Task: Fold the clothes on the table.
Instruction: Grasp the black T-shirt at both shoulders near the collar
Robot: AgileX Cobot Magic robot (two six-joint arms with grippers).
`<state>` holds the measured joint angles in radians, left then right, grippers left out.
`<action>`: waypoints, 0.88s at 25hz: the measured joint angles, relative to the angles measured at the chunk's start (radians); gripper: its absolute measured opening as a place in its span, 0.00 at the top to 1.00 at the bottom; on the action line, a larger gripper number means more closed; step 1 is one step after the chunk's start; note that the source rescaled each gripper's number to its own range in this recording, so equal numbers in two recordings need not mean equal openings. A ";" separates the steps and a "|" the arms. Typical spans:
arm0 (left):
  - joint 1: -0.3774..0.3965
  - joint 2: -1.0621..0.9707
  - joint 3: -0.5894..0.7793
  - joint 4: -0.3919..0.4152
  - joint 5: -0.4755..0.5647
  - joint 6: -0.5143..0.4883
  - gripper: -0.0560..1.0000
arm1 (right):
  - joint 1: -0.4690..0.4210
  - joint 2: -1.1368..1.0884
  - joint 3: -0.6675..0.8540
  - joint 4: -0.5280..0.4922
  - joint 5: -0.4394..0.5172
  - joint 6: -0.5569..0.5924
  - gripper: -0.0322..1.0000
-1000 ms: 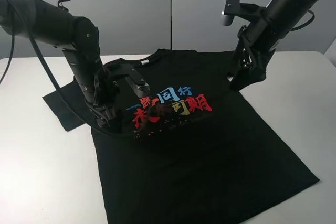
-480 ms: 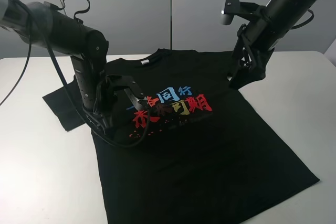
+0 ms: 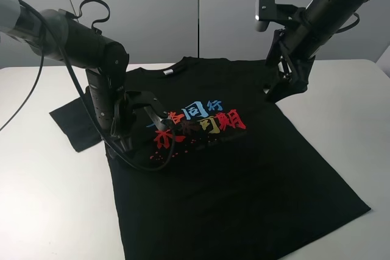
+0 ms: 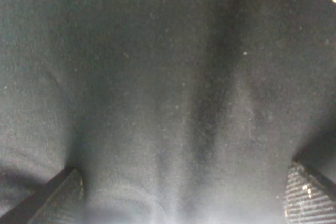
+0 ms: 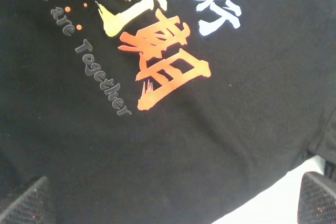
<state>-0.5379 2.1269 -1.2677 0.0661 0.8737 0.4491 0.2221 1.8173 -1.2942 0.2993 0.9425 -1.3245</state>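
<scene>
The black T-shirt lies spread face up on the white table, its red, blue and yellow characters on the chest. My left gripper points down onto the shirt's left chest, beside the left sleeve. In the left wrist view the left gripper is open, with its fingertips wide apart close over plain black fabric. My right gripper hangs over the shirt's right shoulder edge. In the right wrist view the right gripper is open and empty above the print.
Grey wall panels stand behind the table. Bare white tabletop lies right of the shirt and shows at the shirt's edge in the right wrist view. A black cable loops above the left arm.
The left arm's elbow has swung down and to the right while its gripper stayed low on the shirt's left chest. The right arm has barely shifted.
</scene>
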 joint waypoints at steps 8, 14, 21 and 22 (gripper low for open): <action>0.000 0.000 0.000 0.003 -0.001 -0.001 0.01 | 0.045 0.098 -0.002 -0.078 -0.109 -0.050 0.00; 0.000 0.000 0.000 0.007 -0.005 -0.001 0.01 | 0.107 0.159 -0.003 -0.212 -0.215 -0.055 0.00; 0.000 0.000 0.000 0.009 -0.006 -0.001 0.01 | 0.115 0.256 -0.003 -0.333 -0.241 -0.046 0.00; 0.000 0.000 0.000 0.009 -0.006 -0.001 0.01 | 0.115 0.271 -0.003 -0.341 -0.246 -0.046 0.00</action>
<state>-0.5379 2.1269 -1.2677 0.0752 0.8681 0.4479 0.3375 2.0884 -1.2977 -0.0419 0.6962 -1.3701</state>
